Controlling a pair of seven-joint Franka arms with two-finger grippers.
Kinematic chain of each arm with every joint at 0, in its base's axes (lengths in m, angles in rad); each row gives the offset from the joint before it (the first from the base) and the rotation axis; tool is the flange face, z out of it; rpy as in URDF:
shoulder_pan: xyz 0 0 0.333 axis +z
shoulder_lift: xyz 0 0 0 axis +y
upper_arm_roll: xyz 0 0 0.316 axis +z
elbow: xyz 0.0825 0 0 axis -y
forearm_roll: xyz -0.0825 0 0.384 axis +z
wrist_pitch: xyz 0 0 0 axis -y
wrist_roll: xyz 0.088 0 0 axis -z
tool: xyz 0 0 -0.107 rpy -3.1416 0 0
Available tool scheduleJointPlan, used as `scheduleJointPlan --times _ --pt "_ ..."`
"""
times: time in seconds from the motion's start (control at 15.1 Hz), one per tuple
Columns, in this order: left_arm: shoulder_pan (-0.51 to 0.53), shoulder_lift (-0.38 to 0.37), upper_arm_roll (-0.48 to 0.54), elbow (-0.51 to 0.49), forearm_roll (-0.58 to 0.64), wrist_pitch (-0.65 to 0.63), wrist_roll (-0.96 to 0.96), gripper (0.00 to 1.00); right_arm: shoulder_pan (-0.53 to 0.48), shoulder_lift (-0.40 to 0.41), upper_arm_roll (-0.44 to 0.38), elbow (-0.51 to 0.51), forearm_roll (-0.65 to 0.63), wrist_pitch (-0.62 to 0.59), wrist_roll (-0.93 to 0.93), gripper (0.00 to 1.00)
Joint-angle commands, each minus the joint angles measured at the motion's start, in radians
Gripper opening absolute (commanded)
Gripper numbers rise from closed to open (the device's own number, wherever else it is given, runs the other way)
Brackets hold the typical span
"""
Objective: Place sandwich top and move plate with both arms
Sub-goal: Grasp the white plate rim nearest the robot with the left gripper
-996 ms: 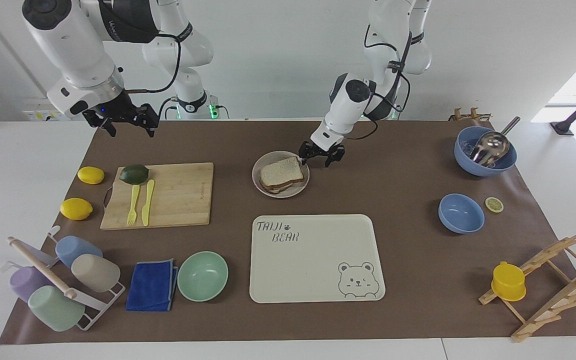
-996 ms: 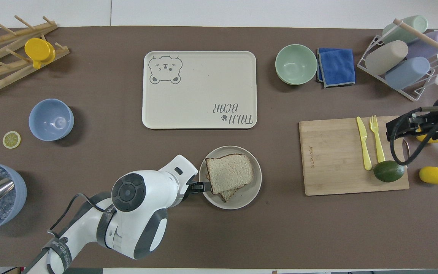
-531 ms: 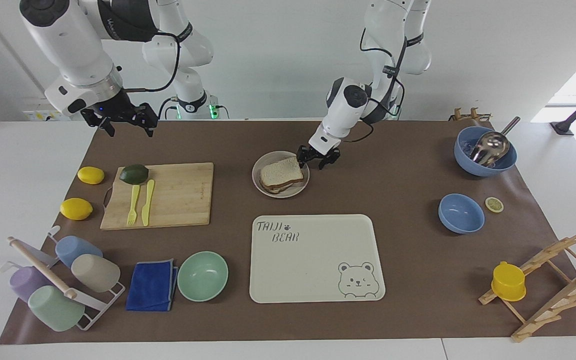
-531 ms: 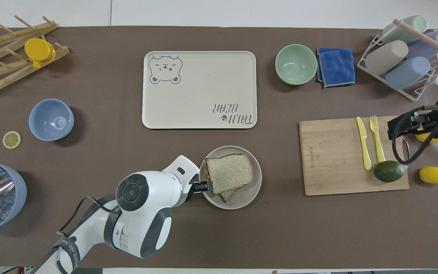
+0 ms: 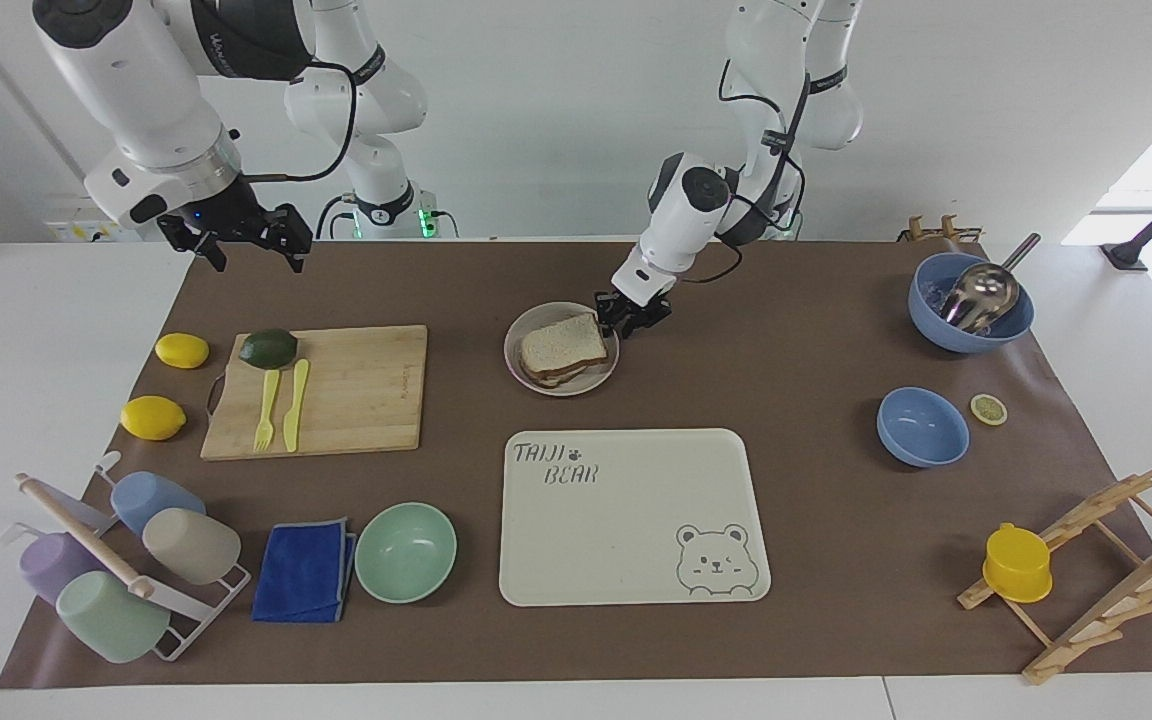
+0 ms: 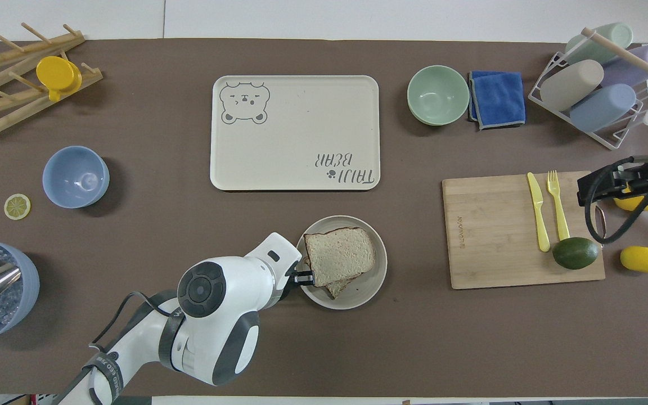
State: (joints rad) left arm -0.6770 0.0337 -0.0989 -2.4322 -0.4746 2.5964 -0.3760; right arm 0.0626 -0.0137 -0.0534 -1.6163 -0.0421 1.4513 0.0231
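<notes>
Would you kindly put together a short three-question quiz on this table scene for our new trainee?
1. True or false: the sandwich top lies on the bear tray.
2. Which gripper is at the rim of the plate? A) left gripper B) right gripper C) neither
3. Fill in: the yellow fork and knife lie on the ______.

Key
1. False: it rests on another slice on the plate, which lies nearer to the robots than the tray.
2. A: the left gripper is at the plate's rim; the right gripper waits in the air over the table's edge at the right arm's end.
3. cutting board.
</notes>
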Motion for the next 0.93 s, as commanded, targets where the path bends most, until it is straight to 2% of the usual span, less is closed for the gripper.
scheduleJointPlan --times 0.0,0.27,0.53,0.86 --pt "-0.021 0.009 0.016 0.002 -0.022 0.024 0.118 0.25 -0.021 -0.008 0.007 0.0 0.022 -0.014 -0.034 1.0" --pt "-0.021 0.009 0.018 0.002 -0.022 0.022 0.121 0.25 -0.02 -0.014 0.007 0.0 0.022 -0.012 -0.032 1.0" --pt "-0.019 0.009 0.018 0.002 -0.024 0.022 0.114 0.0 -0.02 -0.014 0.007 -0.002 0.022 -0.014 -0.034 1.0" --pt "-0.006 0.011 0.018 0.005 -0.051 0.01 0.1 0.0 -0.021 -0.014 0.006 -0.002 0.022 -0.014 -0.032 1.0"
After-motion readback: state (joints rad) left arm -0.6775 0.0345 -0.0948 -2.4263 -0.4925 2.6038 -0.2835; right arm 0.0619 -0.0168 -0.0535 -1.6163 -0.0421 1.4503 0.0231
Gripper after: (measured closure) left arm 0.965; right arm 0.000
